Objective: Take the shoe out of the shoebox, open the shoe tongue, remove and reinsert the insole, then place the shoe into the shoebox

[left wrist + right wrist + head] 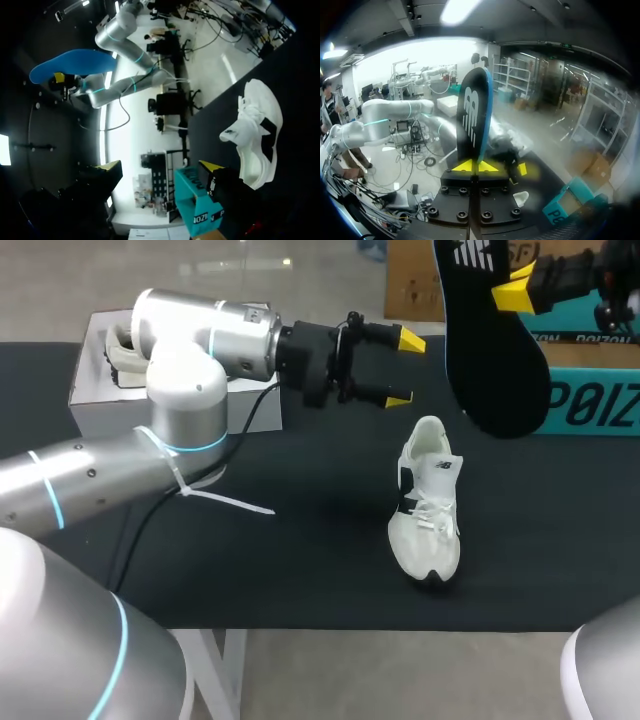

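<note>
The right gripper (512,292) is held up over the far right part of the worktop (300,560) and is pinching the insole (495,360). Its two yellow fingers are pressed against opposite faces at one long edge, and the rest of the insole sticks out to both sides of them. The insole hangs in the air clear of the worktop, above the gap between the shoe (428,502) and the shoebox (595,405). Its top face is black with a white mark. From the left wrist, its underside is blue.

The white shoe stands upright on its sole, right of the worktop's middle and nearer the near edge. Its toe points to the near edge and its heel to the far edge. It has black patches on its side and its laces lie loose over the tongue. Nothing touches it.

The teal shoebox sits at the far right corner of the worktop, well apart from the shoe.

The left gripper (400,370) hovers above the middle of the far half of the worktop. Its fingers are spread wide with nothing between them, and they point towards the insole and shoebox.

A grey box (100,390) with a pale lining sits at the far left corner, behind the left arm (180,390).
</note>
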You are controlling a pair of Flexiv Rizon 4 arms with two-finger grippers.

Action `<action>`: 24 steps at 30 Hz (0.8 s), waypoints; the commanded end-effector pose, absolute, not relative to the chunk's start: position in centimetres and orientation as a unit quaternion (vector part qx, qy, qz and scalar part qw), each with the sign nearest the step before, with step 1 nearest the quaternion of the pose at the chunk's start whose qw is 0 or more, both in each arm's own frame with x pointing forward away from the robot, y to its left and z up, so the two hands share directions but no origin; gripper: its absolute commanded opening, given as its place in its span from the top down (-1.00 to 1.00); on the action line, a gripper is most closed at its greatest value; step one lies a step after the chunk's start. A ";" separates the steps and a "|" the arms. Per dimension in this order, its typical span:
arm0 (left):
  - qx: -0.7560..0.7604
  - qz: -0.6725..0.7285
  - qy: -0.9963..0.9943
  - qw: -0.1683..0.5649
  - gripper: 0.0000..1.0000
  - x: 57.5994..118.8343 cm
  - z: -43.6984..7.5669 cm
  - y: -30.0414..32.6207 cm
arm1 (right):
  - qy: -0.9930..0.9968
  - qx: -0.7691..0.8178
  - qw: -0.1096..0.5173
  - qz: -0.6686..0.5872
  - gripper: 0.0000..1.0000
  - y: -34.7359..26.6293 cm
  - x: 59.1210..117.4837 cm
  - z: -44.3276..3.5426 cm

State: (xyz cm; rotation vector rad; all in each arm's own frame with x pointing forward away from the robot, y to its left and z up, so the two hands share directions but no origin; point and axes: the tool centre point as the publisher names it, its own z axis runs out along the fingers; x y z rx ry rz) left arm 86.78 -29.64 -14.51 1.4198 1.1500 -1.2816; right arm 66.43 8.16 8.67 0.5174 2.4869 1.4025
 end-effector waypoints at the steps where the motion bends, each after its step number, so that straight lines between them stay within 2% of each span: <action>1: 0.572 -0.516 0.462 0.440 -1.00 86.8 -14.6 -29.8 | 0.852 0.178 0.118 0.478 1.00 8.3 66.7 8.7; 11: 0.572 -0.516 0.462 0.440 -1.00 86.8 -14.6 -29.8 | 0.852 0.178 0.118 0.478 1.00 8.3 66.7 8.7; 13: 0.572 -0.516 0.462 0.440 -1.00 86.8 -14.6 -29.8 | 0.850 0.188 0.106 0.481 1.00 6.2 67.7 8.3; 18: 0.572 -0.516 0.462 0.440 -1.00 86.8 -14.6 -29.8 | 0.814 0.235 0.043 0.529 1.00 1.8 69.9 5.7; 24: 0.572 -0.516 0.462 0.440 -1.00 86.8 -14.6 -29.8 | 0.755 0.283 -0.050 0.589 1.00 -0.8 71.6 1.1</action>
